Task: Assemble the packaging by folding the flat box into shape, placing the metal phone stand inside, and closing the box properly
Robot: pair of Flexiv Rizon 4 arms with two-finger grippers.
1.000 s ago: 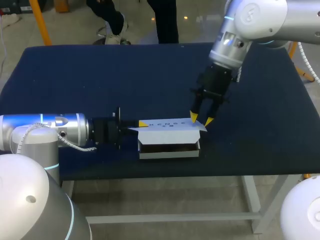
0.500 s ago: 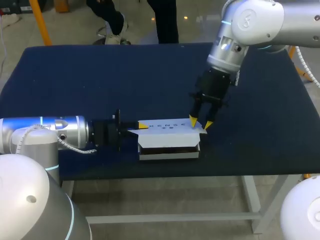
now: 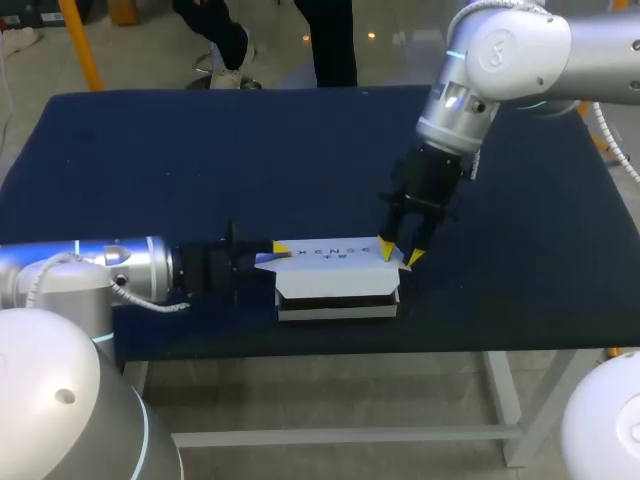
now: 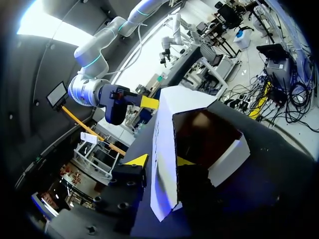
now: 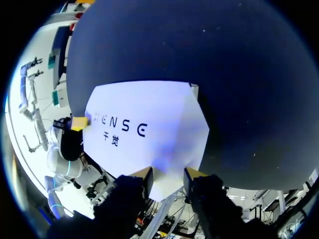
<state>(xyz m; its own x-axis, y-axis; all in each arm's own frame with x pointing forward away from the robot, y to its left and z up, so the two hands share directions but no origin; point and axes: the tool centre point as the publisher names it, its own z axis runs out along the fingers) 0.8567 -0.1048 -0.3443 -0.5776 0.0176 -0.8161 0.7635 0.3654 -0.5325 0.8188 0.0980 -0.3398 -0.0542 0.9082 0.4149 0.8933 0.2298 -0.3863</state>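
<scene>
Two grippers at a white box [image 3: 335,308]
The box sits at 6 o'clock on the blue tabletop [image 3: 200,150]. The left gripper [image 3: 278,250] is opening around the lid [image 3: 335,258] at its 9 o'clock end. The right gripper [image 3: 400,254], fingers apart, touches its 3 o'clock end.

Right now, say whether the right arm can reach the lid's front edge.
Likely yes: the right tool sits at the lid's right corner; its front edge is bare, the left tool at the far end.

One box [image 3: 338,262], two arms [image 3: 500,50], one table [image 3: 200,150].
</scene>
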